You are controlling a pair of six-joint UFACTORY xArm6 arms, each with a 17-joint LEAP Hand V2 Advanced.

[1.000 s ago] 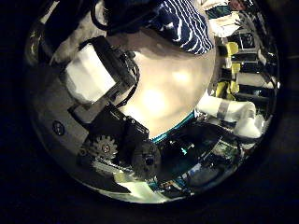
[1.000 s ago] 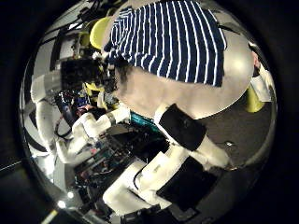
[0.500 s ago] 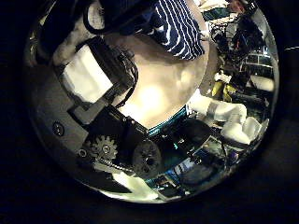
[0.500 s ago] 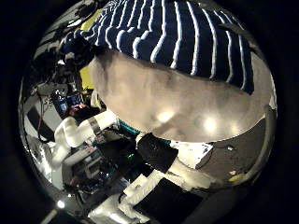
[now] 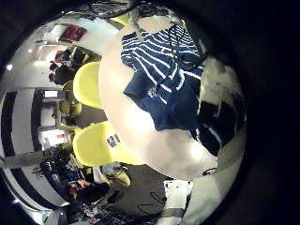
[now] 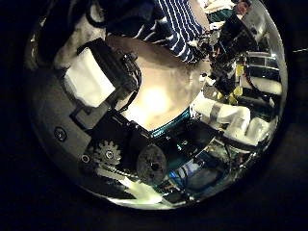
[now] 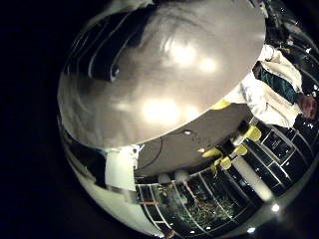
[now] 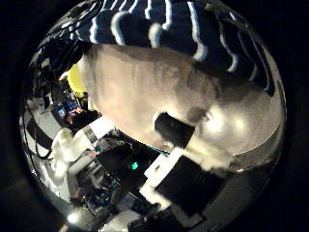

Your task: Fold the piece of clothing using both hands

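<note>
The striped shirt point(image 5: 161, 73) lies spread on the table point(image 5: 141, 150), partly bunched, with a plain dark part of it toward the table's middle and the striped part toward the table's far rim. Two chairs point(image 5: 92, 112) stand just beside the table's edge.

Left hand point(image 5: 221, 101) – its fingers show at the side of the little finger view, right at the shirt's plain part on the table. I can't tell whether they touch the cloth. From its thumb side, the fingers point(image 6: 100, 77) hang over bare tabletop point(image 6: 159, 96) with the shirt point(image 6: 175, 23) further along the table. Whether that hand is spread or curled, I can't tell.

Right hand point(image 8: 188, 159) sits low and close to the table – the striped cloth point(image 8: 174, 29) fills a big chunk of its thumb side view, with bare tabletop point(image 8: 159, 87) between the cloth and the palm. One finger reaches out fairly straight over the table with nothing pinched in it, so it looks relaxed and spread. Its little finger side sees mostly bare tabletop point(image 7: 159, 90) and one fingertip point(image 7: 120, 165) at the table's edge.
</note>
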